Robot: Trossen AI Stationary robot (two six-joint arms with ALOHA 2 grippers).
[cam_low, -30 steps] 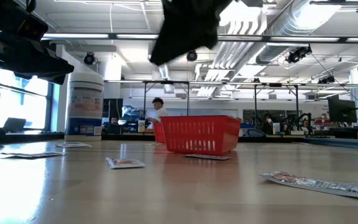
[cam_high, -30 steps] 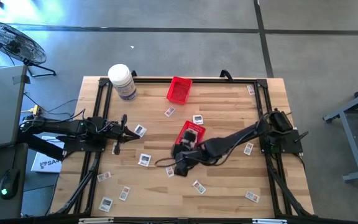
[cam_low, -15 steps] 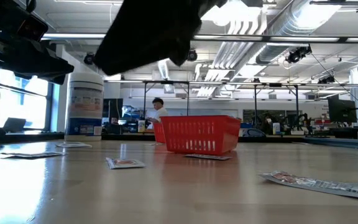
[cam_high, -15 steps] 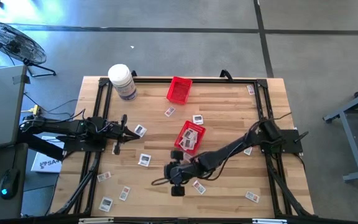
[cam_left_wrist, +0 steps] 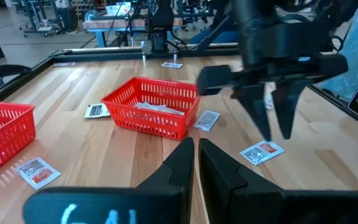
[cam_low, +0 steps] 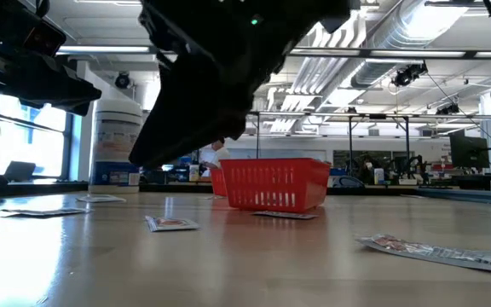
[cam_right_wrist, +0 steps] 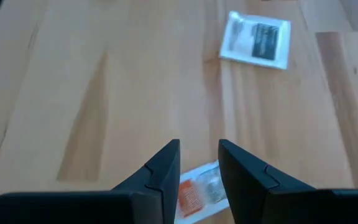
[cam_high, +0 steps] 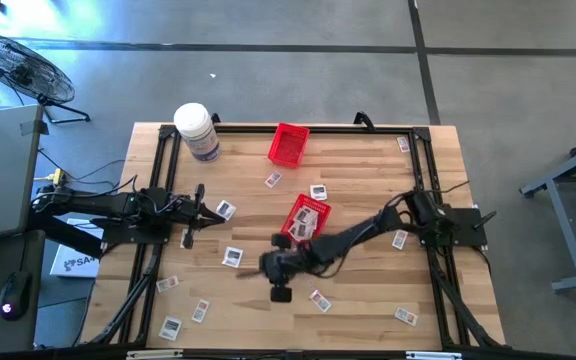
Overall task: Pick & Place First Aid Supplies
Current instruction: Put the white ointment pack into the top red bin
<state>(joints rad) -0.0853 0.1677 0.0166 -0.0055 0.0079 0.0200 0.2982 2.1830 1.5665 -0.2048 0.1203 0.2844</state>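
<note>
Small flat white-grey packets (cam_high: 232, 257) lie scattered flat across the desk (cam_high: 358, 300), some with orange print. A few sit inside the red basket (cam_high: 290, 228) at centre.

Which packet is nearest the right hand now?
The orange-printed packet lying directly below the right hand, partly hidden by its open fingers. The white dark-printed packet lies farther off.

A white jar (cam_high: 196, 131) stands at the table's (cam_high: 368, 160) eleven o'clock; a fan (cam_high: 18, 65) sits on the floor beyond.
</note>
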